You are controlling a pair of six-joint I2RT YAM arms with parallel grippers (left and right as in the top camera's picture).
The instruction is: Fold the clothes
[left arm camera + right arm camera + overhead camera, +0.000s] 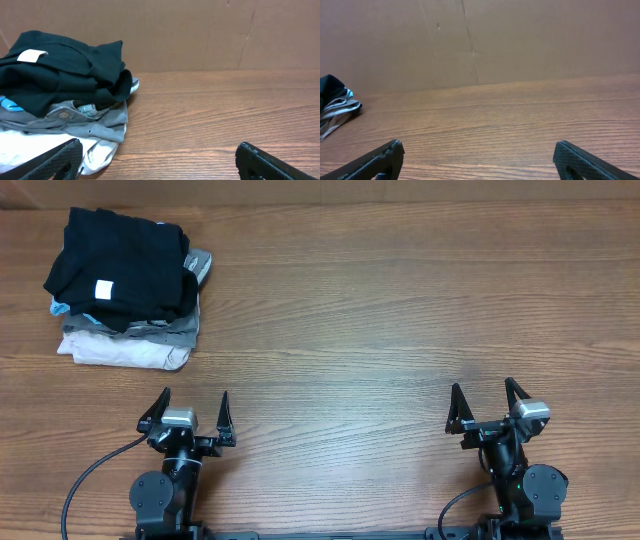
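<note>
A pile of clothes [125,285] sits at the far left of the wooden table [400,310]. A black garment with a white tag [120,255] lies on top, grey and white garments [125,345] under it. The pile shows in the left wrist view [60,85], and its edge shows at the left of the right wrist view [335,107]. My left gripper [194,402] is open and empty near the front edge, just in front of the pile. My right gripper [483,394] is open and empty at the front right, far from the pile.
A brown cardboard wall [200,35] stands behind the table's far edge. Bare wood [510,120] lies in front of both grippers.
</note>
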